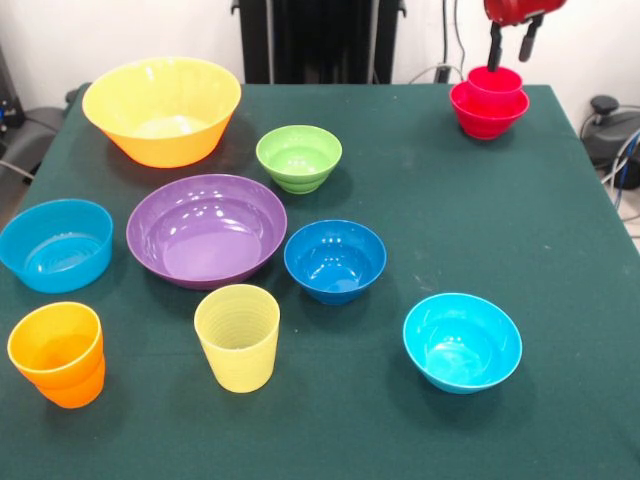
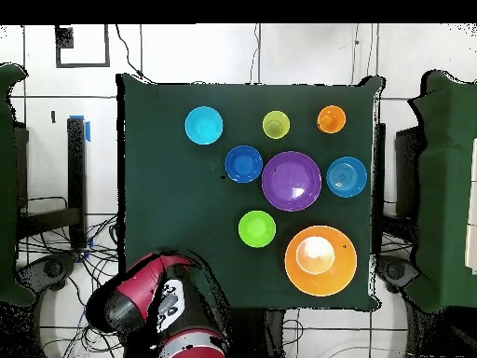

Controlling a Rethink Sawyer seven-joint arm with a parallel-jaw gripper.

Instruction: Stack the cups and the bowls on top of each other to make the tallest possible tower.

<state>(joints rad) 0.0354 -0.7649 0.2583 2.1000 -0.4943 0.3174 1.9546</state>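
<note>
The tower (image 1: 489, 99), a red cup (image 1: 496, 81) nested in a red bowl (image 1: 487, 112), is seen at the upper right of the front view. Just above it the gripper (image 1: 510, 44) is held with its jaws apart and nothing between them. Only this first stacking is judged done. Eight pieces are left loose across the green table (image 1: 560, 240): two cups, orange (image 1: 58, 352) and pale yellow (image 1: 238, 335), and six bowls.

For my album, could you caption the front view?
Gripper open above red cup in red bowl; other bowls wait.
</note>
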